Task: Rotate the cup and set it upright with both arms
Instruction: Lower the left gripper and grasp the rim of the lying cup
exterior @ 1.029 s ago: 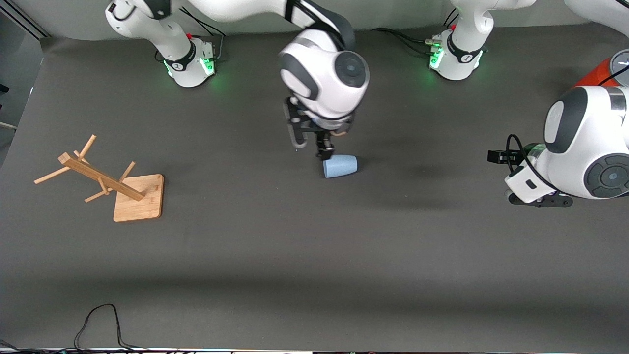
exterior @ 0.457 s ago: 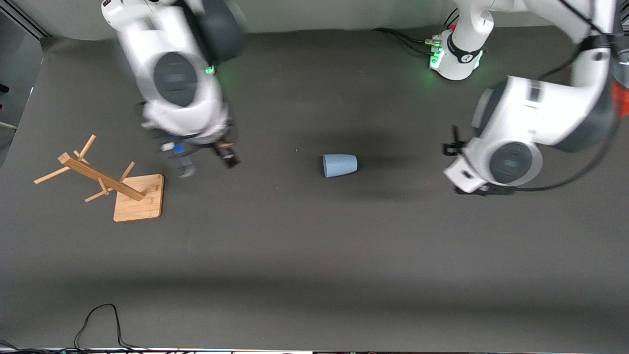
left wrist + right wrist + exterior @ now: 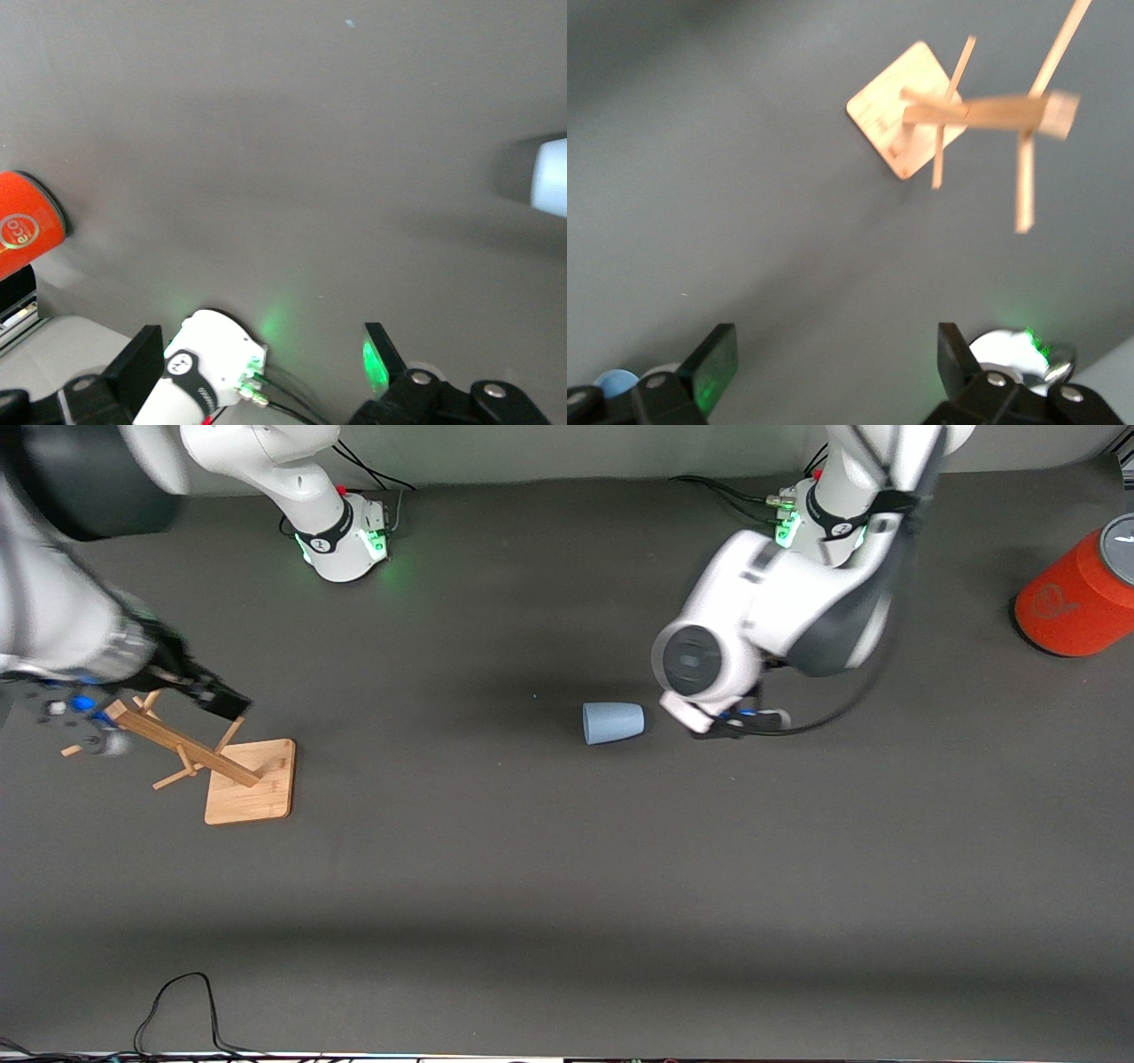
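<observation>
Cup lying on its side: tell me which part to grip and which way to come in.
Probably best to grip the cup across its side wall near the middle, coming straight down. It lies on the table, wide mouth toward the right arm's end, so both flanks are free. The open left gripper hovers just past its narrow base.

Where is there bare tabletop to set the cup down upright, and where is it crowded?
The broad strip nearer the front camera than the cup and wooden rack is bare, as is the stretch between them. Crowded spots: the open left gripper beside the cup, the open right gripper over the rack, and the orange cylinder at the left arm's end.
</observation>
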You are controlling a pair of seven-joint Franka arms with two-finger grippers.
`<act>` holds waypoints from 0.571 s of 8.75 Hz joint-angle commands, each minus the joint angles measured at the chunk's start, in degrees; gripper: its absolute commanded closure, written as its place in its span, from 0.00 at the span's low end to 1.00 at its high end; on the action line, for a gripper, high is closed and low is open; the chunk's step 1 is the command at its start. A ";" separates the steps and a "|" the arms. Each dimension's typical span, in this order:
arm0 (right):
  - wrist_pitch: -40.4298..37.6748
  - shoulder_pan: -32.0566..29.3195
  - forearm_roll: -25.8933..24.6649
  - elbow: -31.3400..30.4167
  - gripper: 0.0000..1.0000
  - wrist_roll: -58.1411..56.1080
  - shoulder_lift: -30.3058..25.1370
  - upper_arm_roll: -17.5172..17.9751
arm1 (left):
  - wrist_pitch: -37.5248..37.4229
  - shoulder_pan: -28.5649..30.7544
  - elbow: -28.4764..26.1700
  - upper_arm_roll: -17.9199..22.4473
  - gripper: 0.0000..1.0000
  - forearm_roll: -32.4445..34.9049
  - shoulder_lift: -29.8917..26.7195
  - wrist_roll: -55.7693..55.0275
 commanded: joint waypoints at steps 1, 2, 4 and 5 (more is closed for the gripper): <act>6.27 -3.98 0.66 -8.88 0.00 -14.03 -6.07 -0.09 | -7.86 -8.50 16.03 1.04 0.00 4.68 12.62 -7.18; 7.51 -4.60 0.66 -9.60 0.00 -21.14 -6.34 -1.14 | -10.51 -13.15 22.62 1.12 0.00 8.10 18.16 -8.68; 12.24 -6.36 0.66 -9.60 0.00 -34.95 -6.17 -1.41 | -8.71 -19.16 25.76 1.47 0.00 13.40 22.08 -9.31; 13.83 -6.63 0.66 -9.60 0.00 -38.84 -5.73 -1.67 | -6.25 -19.70 26.46 1.48 0.00 13.59 22.26 -11.14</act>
